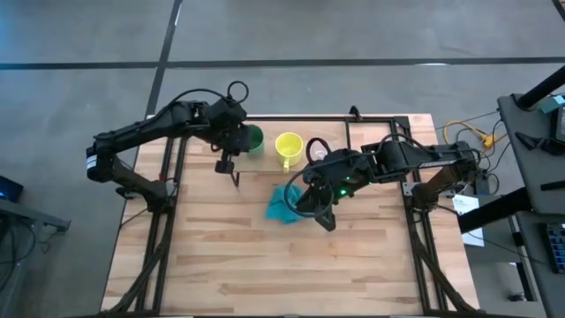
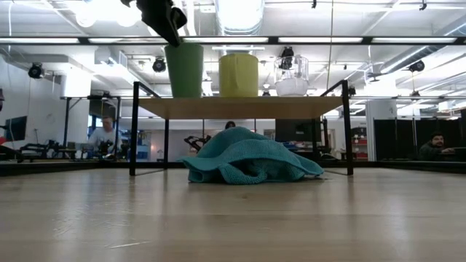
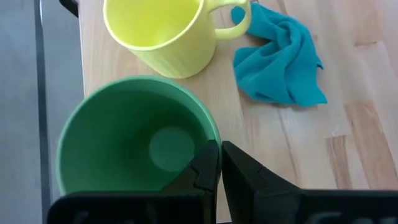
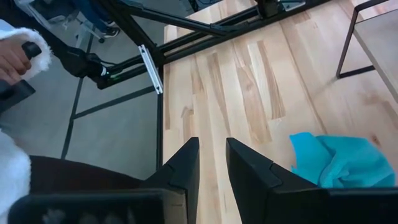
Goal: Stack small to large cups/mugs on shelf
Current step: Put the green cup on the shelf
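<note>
The shelf (image 2: 240,108) stands at the table's far side. On its plank stand the green cup (image 2: 184,70), the yellow mug (image 2: 238,74) and the clear glass cup (image 2: 291,76), in a row from left to right. My left gripper (image 3: 216,155) is shut and slants down over the green cup (image 3: 134,143) at its rim. The yellow mug (image 3: 158,31) is just beyond it. A crumpled teal cloth (image 1: 282,205) lies on the table in front of the shelf. My right gripper (image 4: 211,165) hangs open and empty over the table beside the cloth (image 4: 339,163). My left gripper has its shut fingertips (image 3: 208,163) at the green cup's rim (image 3: 202,127), coming from above on a slant. Whether they touch the rim, I cannot tell. The cup stands upright on the shelf.
Bare tabletop (image 1: 291,265) stretches toward the near edge. Black frame bars (image 4: 205,37) run past the table's edge. A person's hand (image 4: 13,57) with a white sleeve grips a handle beside the table. People sit in the room behind (image 2: 105,135).
</note>
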`<state>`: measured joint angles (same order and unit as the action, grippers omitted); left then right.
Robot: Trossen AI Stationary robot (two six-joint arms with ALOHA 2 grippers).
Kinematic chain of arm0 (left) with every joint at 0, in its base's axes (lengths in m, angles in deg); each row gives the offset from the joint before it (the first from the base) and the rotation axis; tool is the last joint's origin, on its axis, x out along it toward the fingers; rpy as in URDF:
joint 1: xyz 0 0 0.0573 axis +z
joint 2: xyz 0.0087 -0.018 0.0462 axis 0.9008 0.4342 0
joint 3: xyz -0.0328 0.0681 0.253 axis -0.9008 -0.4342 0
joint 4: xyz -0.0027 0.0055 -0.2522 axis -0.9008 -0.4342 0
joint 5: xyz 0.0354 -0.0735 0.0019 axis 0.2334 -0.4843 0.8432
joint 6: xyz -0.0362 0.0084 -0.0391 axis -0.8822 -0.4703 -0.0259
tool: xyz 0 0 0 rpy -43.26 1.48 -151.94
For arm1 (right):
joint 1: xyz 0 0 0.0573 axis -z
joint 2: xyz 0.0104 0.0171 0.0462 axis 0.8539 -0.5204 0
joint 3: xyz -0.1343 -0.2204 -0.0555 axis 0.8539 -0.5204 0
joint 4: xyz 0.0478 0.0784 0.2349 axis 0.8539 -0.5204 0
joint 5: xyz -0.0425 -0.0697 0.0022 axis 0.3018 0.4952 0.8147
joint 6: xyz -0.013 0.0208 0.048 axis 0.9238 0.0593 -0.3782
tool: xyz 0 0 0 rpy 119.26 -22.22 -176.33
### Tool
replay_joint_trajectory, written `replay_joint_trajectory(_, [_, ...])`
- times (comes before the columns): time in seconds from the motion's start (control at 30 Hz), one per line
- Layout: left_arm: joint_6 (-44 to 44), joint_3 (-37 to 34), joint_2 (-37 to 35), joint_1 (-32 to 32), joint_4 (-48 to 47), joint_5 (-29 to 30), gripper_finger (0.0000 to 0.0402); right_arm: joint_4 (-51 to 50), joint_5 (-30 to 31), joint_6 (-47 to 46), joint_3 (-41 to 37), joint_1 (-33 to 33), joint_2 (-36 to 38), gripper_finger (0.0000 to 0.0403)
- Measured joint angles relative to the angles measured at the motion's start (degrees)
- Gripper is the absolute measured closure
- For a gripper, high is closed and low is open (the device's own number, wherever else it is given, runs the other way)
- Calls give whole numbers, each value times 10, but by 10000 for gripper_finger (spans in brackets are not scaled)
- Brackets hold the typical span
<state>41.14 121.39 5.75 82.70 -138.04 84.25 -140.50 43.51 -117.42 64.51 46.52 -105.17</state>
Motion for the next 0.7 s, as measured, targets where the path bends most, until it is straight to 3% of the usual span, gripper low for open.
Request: replay_joint_trajectory(0.7, [-1,10,-5,0,-3,-19,401,0,0,20,0,0,0,328])
